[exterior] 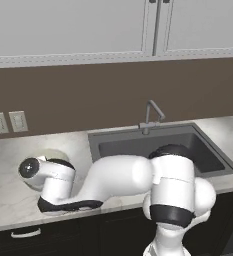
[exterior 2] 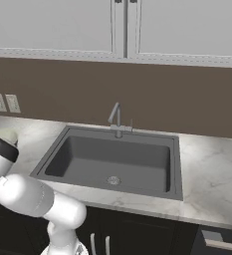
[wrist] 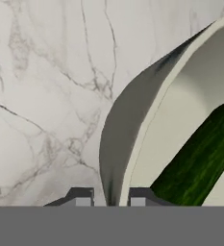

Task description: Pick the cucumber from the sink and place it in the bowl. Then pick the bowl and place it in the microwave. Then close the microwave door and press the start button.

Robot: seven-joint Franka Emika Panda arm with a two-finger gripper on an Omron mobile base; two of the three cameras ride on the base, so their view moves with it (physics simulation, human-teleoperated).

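Cream bowl rim stands directly between the end effector tips, one outside, one inside; they look pinched on the wall. Cucumber lies inside, slanting, on the marble desk.

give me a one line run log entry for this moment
stage: picking up bowl | cucumber: in bowl | gripper: fingers straddle bowl rim | sink: empty

A grey sink with a slim faucet sits recessed in the white marble bench, its basin bare apart from the drain, while the white arm bends low at the left edge.
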